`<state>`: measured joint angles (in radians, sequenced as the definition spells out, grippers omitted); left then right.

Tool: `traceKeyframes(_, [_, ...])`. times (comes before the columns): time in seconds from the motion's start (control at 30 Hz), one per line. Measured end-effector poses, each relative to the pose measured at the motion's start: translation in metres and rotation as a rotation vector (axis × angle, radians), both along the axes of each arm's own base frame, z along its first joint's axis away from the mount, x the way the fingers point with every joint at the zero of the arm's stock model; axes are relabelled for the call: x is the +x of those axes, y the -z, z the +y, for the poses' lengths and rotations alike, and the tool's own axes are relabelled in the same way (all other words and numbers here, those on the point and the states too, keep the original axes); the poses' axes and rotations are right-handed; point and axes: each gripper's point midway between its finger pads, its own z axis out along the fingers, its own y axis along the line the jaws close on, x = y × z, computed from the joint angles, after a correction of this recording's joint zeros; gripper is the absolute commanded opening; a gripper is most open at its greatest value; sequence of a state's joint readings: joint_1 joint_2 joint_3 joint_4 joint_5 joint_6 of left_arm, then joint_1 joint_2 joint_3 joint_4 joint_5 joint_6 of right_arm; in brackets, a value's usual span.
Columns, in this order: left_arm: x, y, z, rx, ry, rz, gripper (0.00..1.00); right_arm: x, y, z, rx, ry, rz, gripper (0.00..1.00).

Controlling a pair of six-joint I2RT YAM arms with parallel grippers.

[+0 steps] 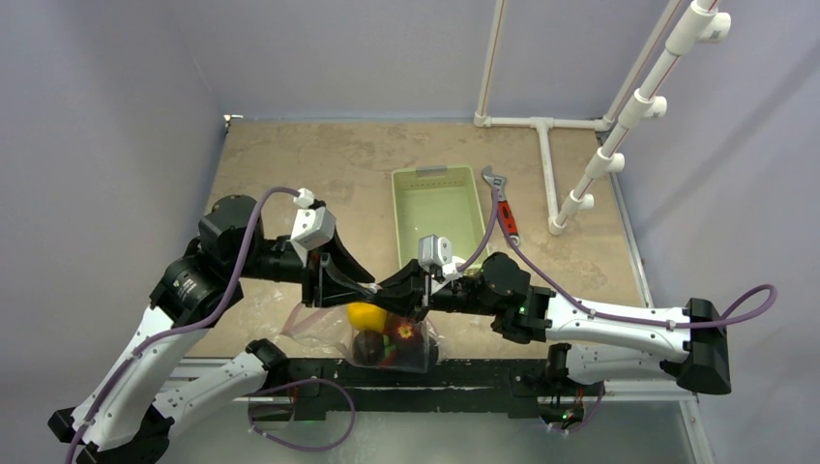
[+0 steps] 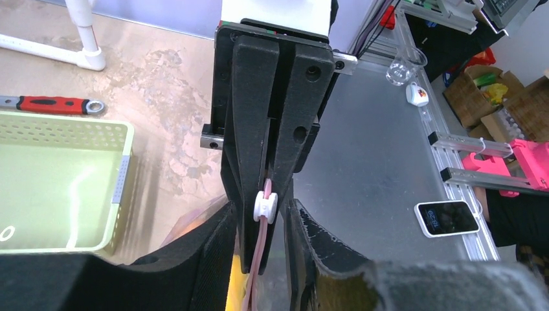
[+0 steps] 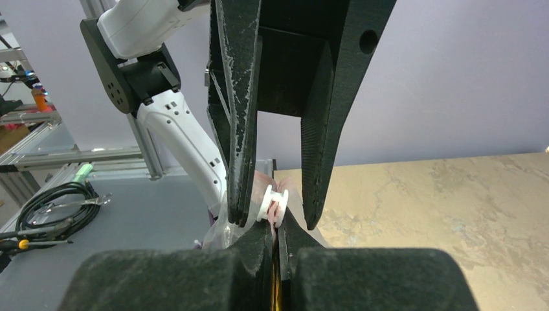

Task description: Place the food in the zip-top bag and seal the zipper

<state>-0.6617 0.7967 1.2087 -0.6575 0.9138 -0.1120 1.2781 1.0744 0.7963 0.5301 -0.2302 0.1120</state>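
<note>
The zip-top bag (image 1: pixel 387 346) hangs at the table's near edge, between the two arms. Inside it I see food: a yellow pepper (image 1: pixel 367 314), a red piece (image 1: pixel 402 333) and a dark piece (image 1: pixel 367 350). My right gripper (image 3: pixel 277 223) is shut on the pink zipper (image 2: pixel 257 259), just beside its white slider (image 2: pixel 265 206). My left gripper (image 2: pixel 261 206) is open. Its fingers (image 3: pixel 236 162) stand apart on either side of the slider (image 3: pixel 272 204) and the right gripper's tips. From above, the left gripper (image 1: pixel 360 288) and right gripper (image 1: pixel 396 290) meet over the bag.
A light green slotted basket (image 1: pixel 440 208) sits behind the grippers with nothing in it. A red-handled wrench (image 1: pixel 503 208) lies to its right. White pipe framing (image 1: pixel 546 145) stands at the back right. A phone (image 2: pixel 447 217) lies on the metal bench beyond the table edge.
</note>
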Motion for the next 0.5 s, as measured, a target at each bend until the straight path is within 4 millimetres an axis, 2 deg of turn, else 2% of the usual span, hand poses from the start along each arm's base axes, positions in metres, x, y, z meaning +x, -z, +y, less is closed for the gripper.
traceKeyframes(0.23, [-0.0003,0.0033,-0.0015,0.003,0.012,0.010,0.23,0.0001,0.0004,0.0000,-0.001,0.000,0.001,0.00])
traceKeyframes(0.5, [-0.0013,0.0026,-0.0013,0.000,0.017,0.008,0.23,0.0000,-0.0003,0.0000,0.001,0.000,0.000,0.00])
